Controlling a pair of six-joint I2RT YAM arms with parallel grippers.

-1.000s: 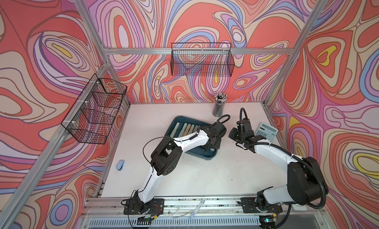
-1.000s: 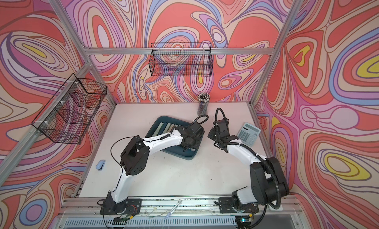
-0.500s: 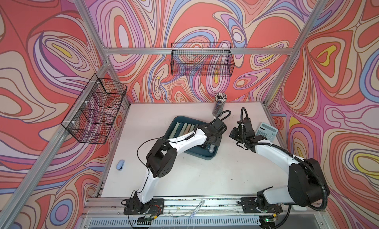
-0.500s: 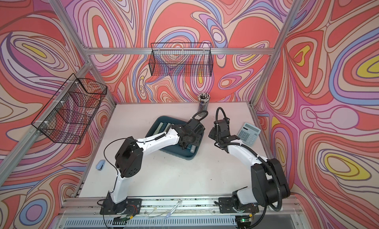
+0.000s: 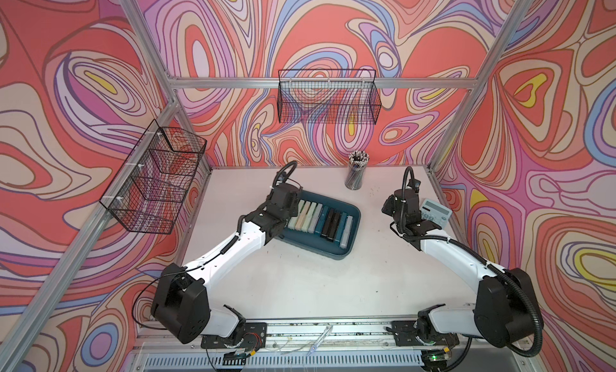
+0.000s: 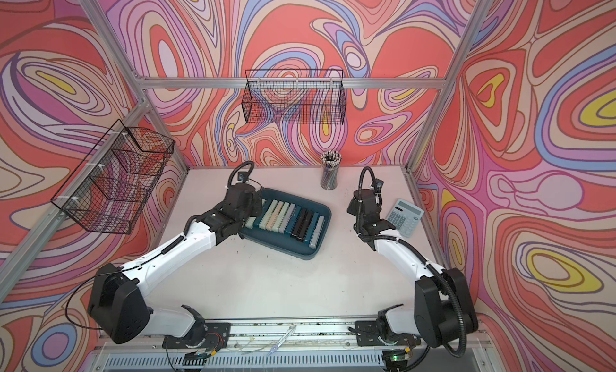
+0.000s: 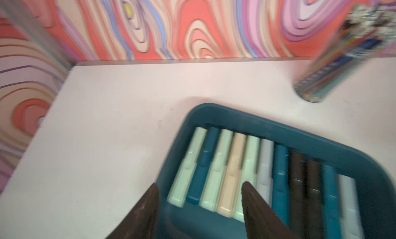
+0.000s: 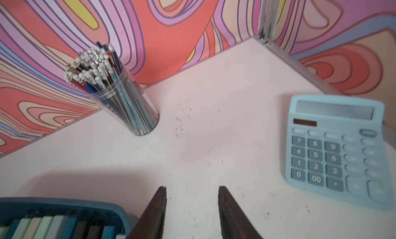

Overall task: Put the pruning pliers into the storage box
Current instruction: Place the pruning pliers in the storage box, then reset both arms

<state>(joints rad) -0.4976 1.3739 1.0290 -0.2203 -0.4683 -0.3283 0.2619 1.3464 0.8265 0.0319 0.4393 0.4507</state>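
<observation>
Starting at the front, both arm bases sit on the metal rail [image 5: 360, 327] along the near edge. The white table [image 5: 300, 287] stretches back from there with a few dark specks on it. Moving in, we hit the storage box [image 5: 310, 243], sitting at a bit of an angle around the middle of the table. The pruning pliers [image 5: 325, 220] lie flat inside it, packed side by side in one row. In the left wrist view we count eleven: mint, teal, mint, beige, mint, grey, teal, two black, teal, grey. That view is pretty smeared, so don't ask us for finer detail.

The left gripper [image 7: 199, 184] is over the box's left end, jaws apart and holding nothing. One fingertip lines up with the tabletop just outside the rim, the other with the mint and grey pliers. We can't tell whether either touches anything. The right gripper [image 8: 192, 187] is off to the right of the box, over the tabletop. Its jaws are spread too and grip nothing, with the box corner on one side and the pale blue calculator [image 5: 438, 213] on the other.

Further back, a clear cup of pencils [image 5: 355, 175] stands upright near the back wall. Past that, one wire basket [image 5: 328, 102] hangs on the swirly back wall and a second wire basket [image 5: 156, 183] on the left wall.
</observation>
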